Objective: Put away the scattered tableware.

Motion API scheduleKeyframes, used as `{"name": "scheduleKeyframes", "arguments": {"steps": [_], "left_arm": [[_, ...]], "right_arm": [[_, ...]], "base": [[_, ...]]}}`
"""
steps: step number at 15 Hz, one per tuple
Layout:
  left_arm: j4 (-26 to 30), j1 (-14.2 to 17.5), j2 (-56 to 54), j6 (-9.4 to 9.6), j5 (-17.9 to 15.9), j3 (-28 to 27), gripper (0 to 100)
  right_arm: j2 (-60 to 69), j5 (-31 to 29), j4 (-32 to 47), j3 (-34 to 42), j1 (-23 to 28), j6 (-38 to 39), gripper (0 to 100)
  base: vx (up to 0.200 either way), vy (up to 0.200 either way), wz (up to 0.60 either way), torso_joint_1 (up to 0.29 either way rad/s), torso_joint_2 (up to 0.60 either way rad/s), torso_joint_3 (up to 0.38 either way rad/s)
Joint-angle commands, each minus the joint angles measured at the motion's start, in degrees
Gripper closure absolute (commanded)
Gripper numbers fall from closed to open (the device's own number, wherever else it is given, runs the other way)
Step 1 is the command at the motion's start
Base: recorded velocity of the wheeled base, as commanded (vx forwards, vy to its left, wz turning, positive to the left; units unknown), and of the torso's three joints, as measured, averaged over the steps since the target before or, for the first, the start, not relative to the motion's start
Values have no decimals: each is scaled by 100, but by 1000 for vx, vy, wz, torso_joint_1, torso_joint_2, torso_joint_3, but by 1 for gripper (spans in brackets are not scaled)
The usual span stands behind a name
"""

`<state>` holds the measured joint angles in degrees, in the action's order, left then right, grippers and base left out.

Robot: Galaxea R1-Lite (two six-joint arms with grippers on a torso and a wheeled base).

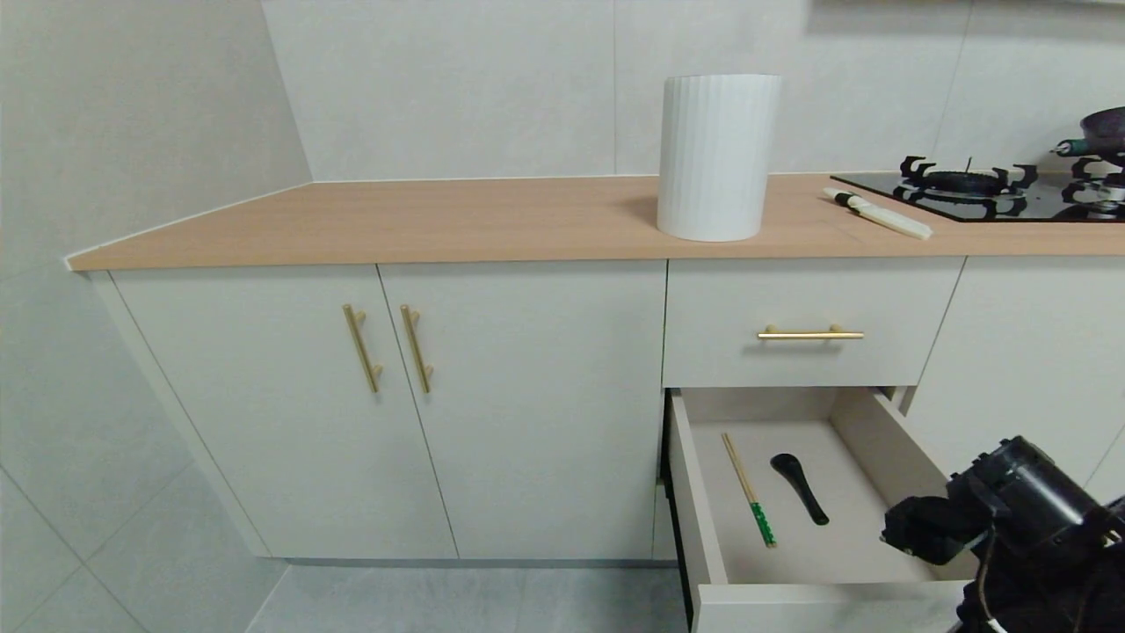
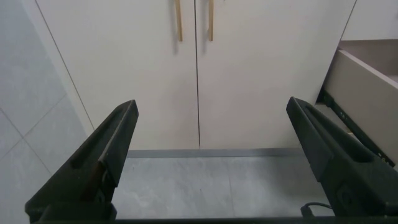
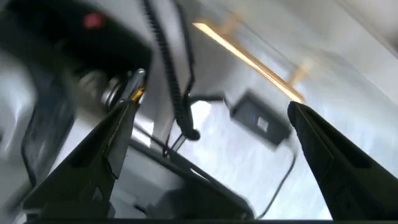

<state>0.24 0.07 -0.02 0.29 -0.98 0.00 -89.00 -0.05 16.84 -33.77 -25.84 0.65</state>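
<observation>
Lying in drawer (image 1: 696, 492): chopsticks (image 1: 749, 501), black spoon (image 1: 800, 489) | left tool (image 2: 210, 106), right tool (image 3: 210, 107) spread

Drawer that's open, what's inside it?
Inside the drawer lie chopsticks and a black spoon, side by side. The robot's arm covers the near right corner, so that part is hidden.

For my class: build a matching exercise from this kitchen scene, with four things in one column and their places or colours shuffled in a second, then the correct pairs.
1 chopsticks
2 spoon
3 ribbed canister
4 pale utensil

a upright on the countertop
b black, in the open drawer
c lying on the countertop beside the hob
d green-ended, in the open drawer

Pairs: 1-d, 2-b, 3-a, 4-c.
</observation>
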Motion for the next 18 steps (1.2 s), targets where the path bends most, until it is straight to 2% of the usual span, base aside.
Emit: {"name": "scheduleKeyframes", "arguments": {"steps": [1, 3, 5, 7, 11, 13, 14, 18], "left_arm": [[2, 1, 2, -3, 1, 0, 0], [2, 1, 2, -3, 1, 0, 0], [2, 1, 2, -3, 1, 0, 0], [2, 1, 2, -3, 1, 0, 0], [2, 1, 2, -3, 1, 0, 0], [2, 1, 2, -3, 1, 0, 0], [2, 1, 2, -3, 1, 0, 0], [2, 1, 2, 6, 1, 0, 0]], "right_arm": [[-671, -347, 127, -385, -87, 524, 0], [-741, -408, 681, -842, -87, 911, 0], [-1128, -470, 1595, -1659, -123, 1913, 0], [-1488, -487, 1885, -2020, -114, 2344, 0], [-1717, -514, 1867, -2108, 9, 2379, 0], [-1787, -707, 1832, -2108, 27, 2379, 0], [-1822, -883, 1718, -2099, 97, 2388, 0], [-1717, -900, 971, -1914, 211, 2388, 0]], "base": [[0, 0, 0, 0, 0, 0], [0, 0, 0, 0, 0, 0], [0, 0, 0, 0, 0, 0], [0, 0, 0, 0, 0, 0], [0, 0, 0, 0, 0, 0], [0, 0, 0, 0, 0, 0], [0, 0, 0, 0, 0, 0], [0, 0, 0, 0, 0, 0]]}}
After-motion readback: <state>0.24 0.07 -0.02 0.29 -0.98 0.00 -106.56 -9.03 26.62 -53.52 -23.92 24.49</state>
